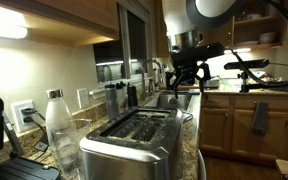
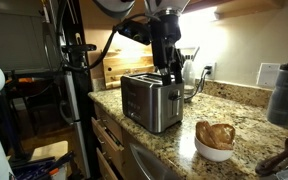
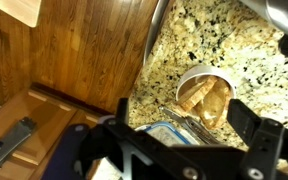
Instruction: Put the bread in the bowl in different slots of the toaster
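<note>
- White bowl (image 2: 216, 153) near the counter's front edge, and all the bread (image 2: 216, 133) is in it: golden-brown slices heaped together, rising above the rim.
- The wrist view agrees. The bowl (image 3: 188, 74) sits on speckled granite with the bread (image 3: 210, 100) leaning inside; how many slices there are can't be told.
- The toaster (image 2: 149, 102) stands on the same granite counter (image 2: 246, 112), well apart from the bowl. It is boxy brushed steel.
- Up close in an exterior view, the toaster (image 1: 134, 145) shows its two long slots side by side — both dark.
- A clear bottle (image 1: 56, 122) with a silver cap stands just beside the toaster.
- The arm drops almost straight down, with the gripper (image 2: 169, 82) hanging above the counter near the bowl, not touching it.
- From the opposite side, the gripper (image 1: 190, 80) hovers beyond the toaster — fingers spread wide, nothing between them.
- In the wrist view the dark fingers (image 3: 252, 125) frame the bowl from above, clear of it.
</note>
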Tool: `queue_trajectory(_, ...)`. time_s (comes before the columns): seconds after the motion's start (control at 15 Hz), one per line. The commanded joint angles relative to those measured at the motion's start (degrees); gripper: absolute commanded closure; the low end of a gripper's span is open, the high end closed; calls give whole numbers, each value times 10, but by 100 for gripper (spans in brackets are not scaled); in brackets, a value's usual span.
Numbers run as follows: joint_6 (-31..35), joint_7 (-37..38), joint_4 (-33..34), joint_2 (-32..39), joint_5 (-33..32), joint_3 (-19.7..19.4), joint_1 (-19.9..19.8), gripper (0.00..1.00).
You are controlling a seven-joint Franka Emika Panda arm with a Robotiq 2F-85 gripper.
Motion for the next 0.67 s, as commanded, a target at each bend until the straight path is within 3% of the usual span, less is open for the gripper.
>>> queue_trajectory(0.0, 10, 85, 19, 45, -29, -8, 1, 0)
queue_trajectory(0.6, 17, 175, 44, 117, -26, -42, 19, 0)
